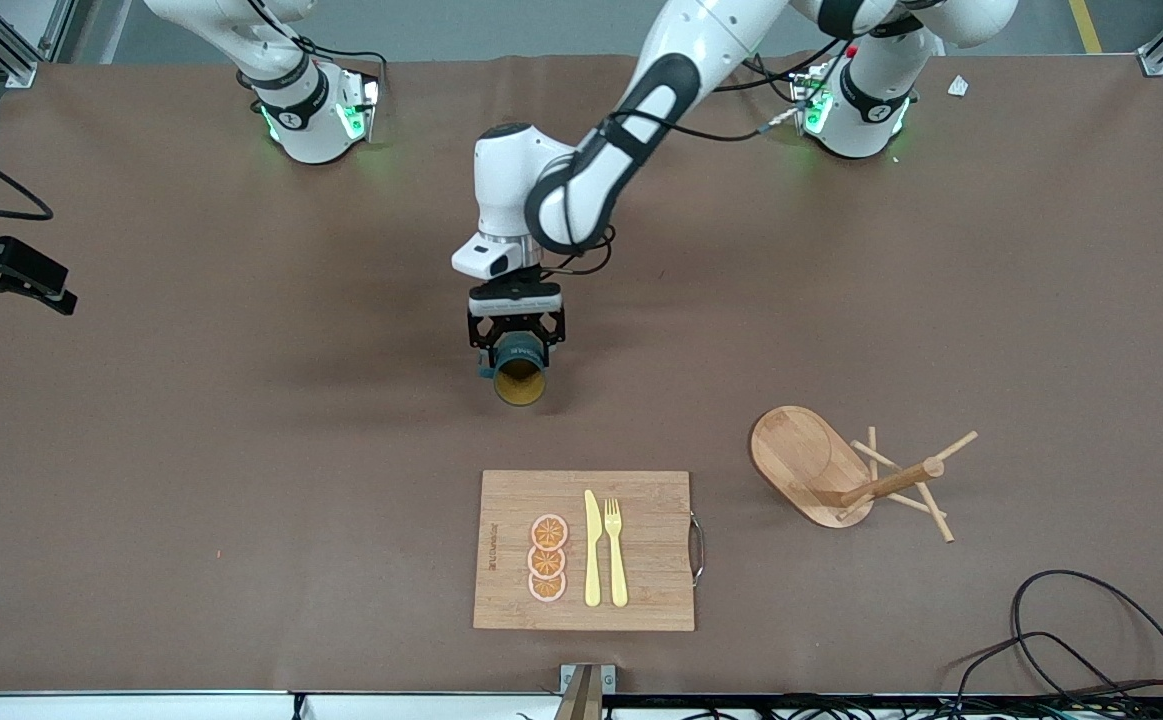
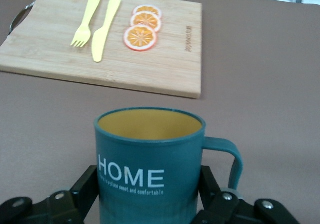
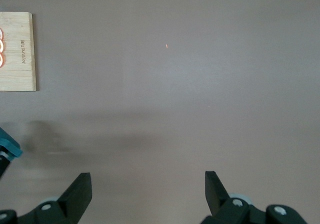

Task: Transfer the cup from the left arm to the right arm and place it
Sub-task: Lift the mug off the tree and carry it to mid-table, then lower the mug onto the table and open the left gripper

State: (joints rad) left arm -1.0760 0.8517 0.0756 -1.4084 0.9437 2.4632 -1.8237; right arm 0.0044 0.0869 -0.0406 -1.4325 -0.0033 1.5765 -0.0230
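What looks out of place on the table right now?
The wooden peg rack lies tipped on its side toward the left arm's end, base tilted up. The cutting board setting looks tidy.

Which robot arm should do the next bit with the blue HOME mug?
The left arm, probably. The left pincer already holds the teal HOME mug above the table, near the cutting board. The right pincer is open and empty.

Surface (image 1: 241, 450) bare under right gripper (image 3: 148, 191), jaws apart. Obstacles nearer front camera: cutting board (image 1: 641, 590), peg rack (image 1: 841, 475) toward left arm's end.
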